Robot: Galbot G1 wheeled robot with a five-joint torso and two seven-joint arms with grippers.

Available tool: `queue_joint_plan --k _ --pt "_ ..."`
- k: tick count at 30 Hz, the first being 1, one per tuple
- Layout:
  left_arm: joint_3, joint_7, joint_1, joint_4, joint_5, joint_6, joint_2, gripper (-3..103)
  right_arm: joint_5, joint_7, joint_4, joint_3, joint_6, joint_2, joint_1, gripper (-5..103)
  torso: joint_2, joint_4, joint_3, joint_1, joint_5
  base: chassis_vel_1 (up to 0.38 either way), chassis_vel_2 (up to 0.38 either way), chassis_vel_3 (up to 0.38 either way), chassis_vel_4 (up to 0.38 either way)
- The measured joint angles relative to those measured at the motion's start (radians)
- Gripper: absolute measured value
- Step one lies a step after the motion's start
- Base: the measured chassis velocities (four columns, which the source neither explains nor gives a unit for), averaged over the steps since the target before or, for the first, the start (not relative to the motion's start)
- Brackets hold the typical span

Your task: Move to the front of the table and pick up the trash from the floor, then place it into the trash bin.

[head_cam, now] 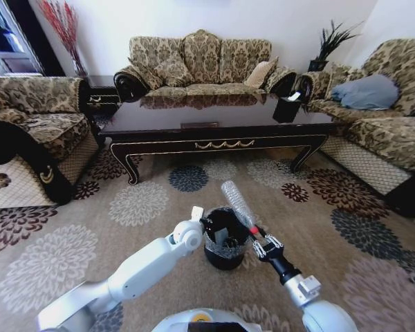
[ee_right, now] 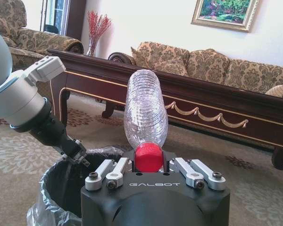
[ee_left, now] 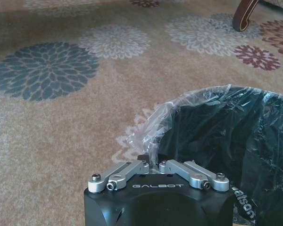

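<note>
1. Gripping a clear ribbed plastic bottle by its red cap: right gripper clenched on the neck, bottle standing tilted up and away from the fingers, toward the table.
2. Pinching the crinkled liner at the rim of the trash bin: left gripper, fingers closed on the thin film, directly beside the bin's left edge.
3. Sitting between the two grippers: small round black bin, glossy wrinkled bag folded over its rim, clear film bunched where the left fingers are holding it. Looking dark inside; something pale lying within in the head view, too small to identify.
4. Hovering just above and beside the bin's rim: bottle's capped end, its body leaning out past the rim.
5. Spreading under everything: floor, short-pile beige carpet with round flower medallions in grey, cream, dark blue and maroon; open carpet lying beyond the left gripper.
6. Standing well beyond the grippers: long low table, glossy dark top, gold swag ornament along the apron, curved carved legs; carpet lying open between it and the bin.
7. Ringing the table: patterned sofas with dark wood trim.
</note>
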Motion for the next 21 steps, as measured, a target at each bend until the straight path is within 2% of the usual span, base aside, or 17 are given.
queue_joint_plan --k 16,17,21 --pt "0.003 -0.019 0.0 -0.05 -0.029 0.005 0.009 3 -0.013 0.002 -0.018 -0.022 0.001 0.007 0.012 29 0.0 -0.0002 0.0 0.0 -0.0001 0.0 0.0 0.0 0.0" --pt "0.003 -0.02 0.002 -0.045 -0.025 0.005 0.008 3 -0.013 0.001 -0.018 -0.019 0.001 0.007 0.011 26 0.0 -0.0001 0.0 0.0 0.0 0.0 0.0 0.0 0.0" --pt "0.003 -0.019 0.006 -0.033 -0.017 0.006 0.001 3 -0.013 -0.001 -0.013 -0.017 0.001 0.008 0.008 38 0.0 0.0001 0.0 0.0 -0.0001 0.0 0.0 0.0 0.0"
